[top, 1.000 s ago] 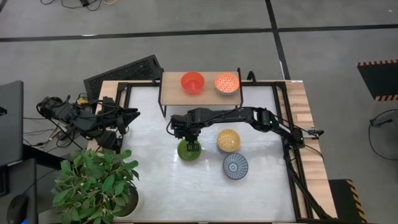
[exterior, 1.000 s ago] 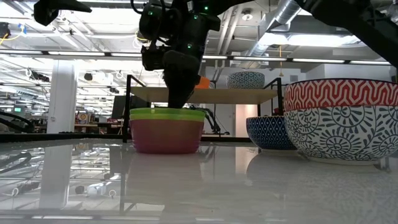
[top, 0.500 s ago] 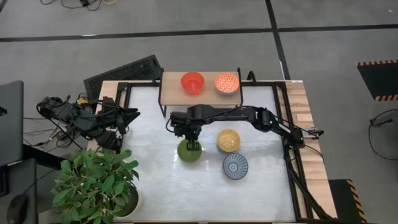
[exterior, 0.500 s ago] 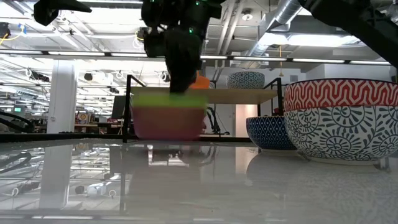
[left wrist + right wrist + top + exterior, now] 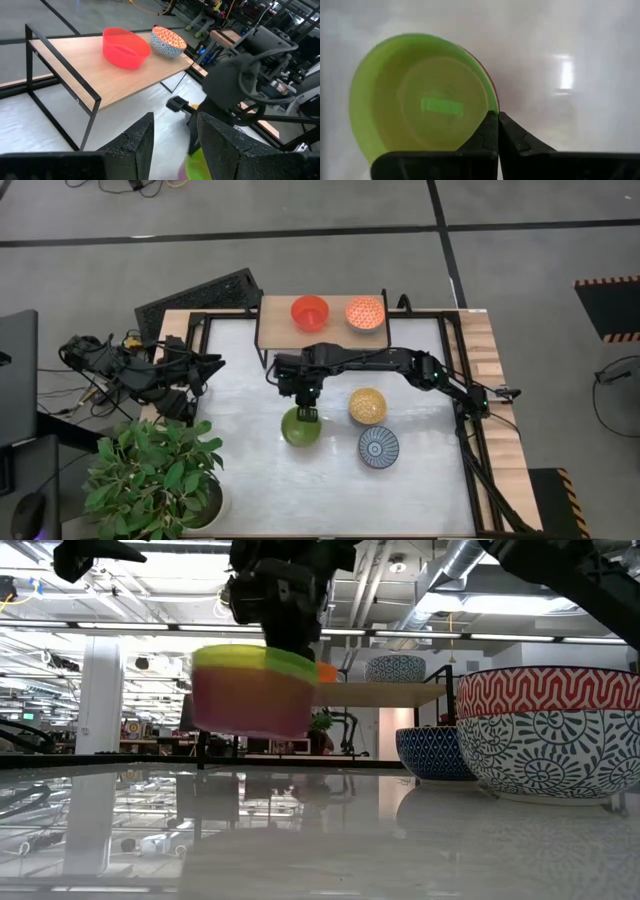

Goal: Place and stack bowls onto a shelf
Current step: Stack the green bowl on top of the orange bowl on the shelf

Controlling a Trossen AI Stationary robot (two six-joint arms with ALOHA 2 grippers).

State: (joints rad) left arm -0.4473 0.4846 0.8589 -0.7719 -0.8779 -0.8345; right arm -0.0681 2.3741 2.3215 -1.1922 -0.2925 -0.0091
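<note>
The right gripper (image 5: 311,414) is pinched tight on the rim of the green bowl (image 5: 301,426), which hangs tilted clear of the table (image 5: 250,470) near its middle, in front of the shelf (image 5: 275,330). In the low view a pink bowl (image 5: 245,705) sits nested under the green one, so the two look to be riding as one load. The shelf stands at the table's back edge and carries a red bowl (image 5: 309,312) and an orange patterned bowl (image 5: 365,313); a yellow bowl (image 5: 367,406) and a blue-grey lined bowl (image 5: 378,447) wait on the table toward its right side. These bowls look light, rigid and smooth, probably slippery, so a one-sided rim pinch lets them swing or slide apart; a deep bite over the wall is the surest hold. The left gripper (image 5: 172,142) waits at the table's left edge, fingers spread.
</note>
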